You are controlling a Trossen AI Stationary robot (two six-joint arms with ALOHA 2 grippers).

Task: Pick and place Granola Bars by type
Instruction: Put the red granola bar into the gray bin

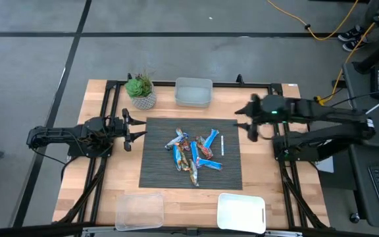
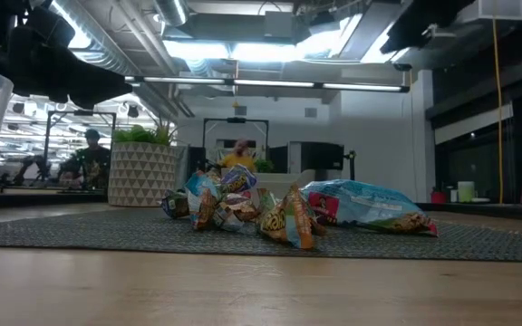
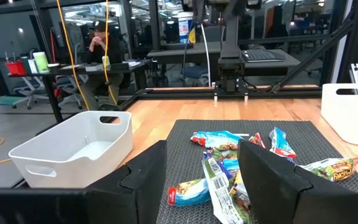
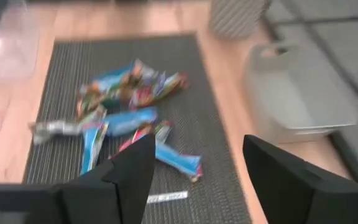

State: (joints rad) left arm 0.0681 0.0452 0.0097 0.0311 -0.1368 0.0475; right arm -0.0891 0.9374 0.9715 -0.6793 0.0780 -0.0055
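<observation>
About ten shiny wrapped granola bars point(image 1: 195, 155) are heaped on one ribbed mat point(image 1: 156, 171); the left gripper point(image 1: 135, 130) and right gripper point(image 1: 247, 123) are partly open, empty.

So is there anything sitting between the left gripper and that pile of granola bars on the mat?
Nothing visible. The left gripper is open at the mat's left edge, with only bare mat between it and the granola bars.
</observation>
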